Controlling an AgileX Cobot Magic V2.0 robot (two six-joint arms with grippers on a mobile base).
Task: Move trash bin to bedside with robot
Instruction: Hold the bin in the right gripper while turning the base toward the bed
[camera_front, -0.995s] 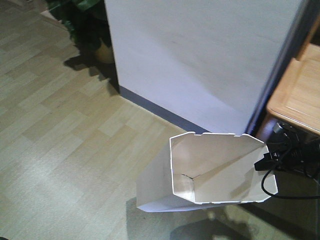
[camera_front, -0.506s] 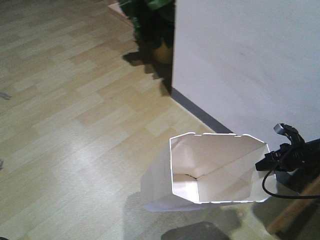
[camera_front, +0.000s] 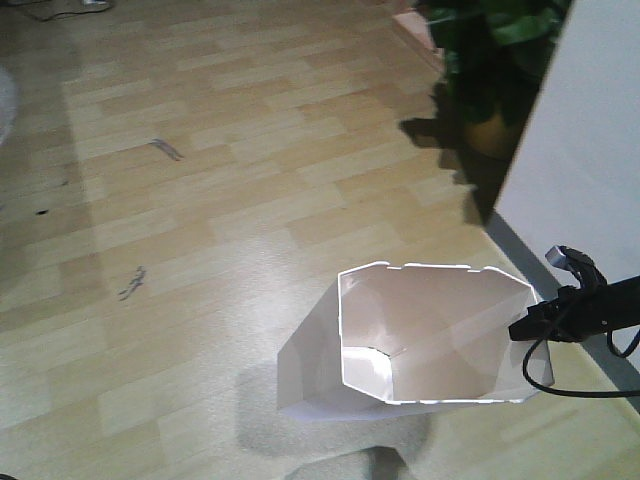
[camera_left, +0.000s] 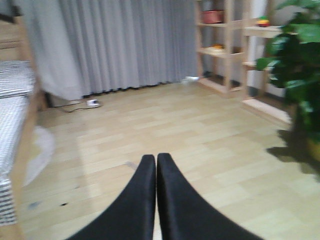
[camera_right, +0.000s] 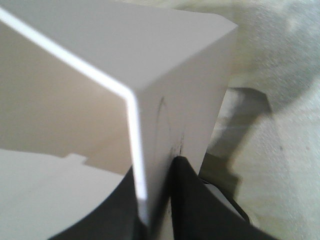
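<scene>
Front-facing view: the white trash bin (camera_front: 430, 325) is in the lower middle of the frame, with wood floor (camera_front: 200, 200) around it. The right claw (camera_front: 518, 328) pinches the bin's rim on the right side, one finger inside and one outside. A green plant (camera_front: 495, 60) is at the upper right. In the left wrist view, the left claw (camera_left: 156, 159) is pressed together, holding nothing. The bed (camera_left: 11, 100) is at the left edge.

Pale laminate floor (camera_front: 200, 200) everywhere, glare pooling left of the potted plant (camera_front: 495, 60). Right of the plant, a white wall (camera_front: 590, 150) with dark skirting (camera_front: 530, 255). Beyond the plant, wooden shelves (camera_left: 225, 45); farther left of it, grey curtains (camera_left: 135, 45).
</scene>
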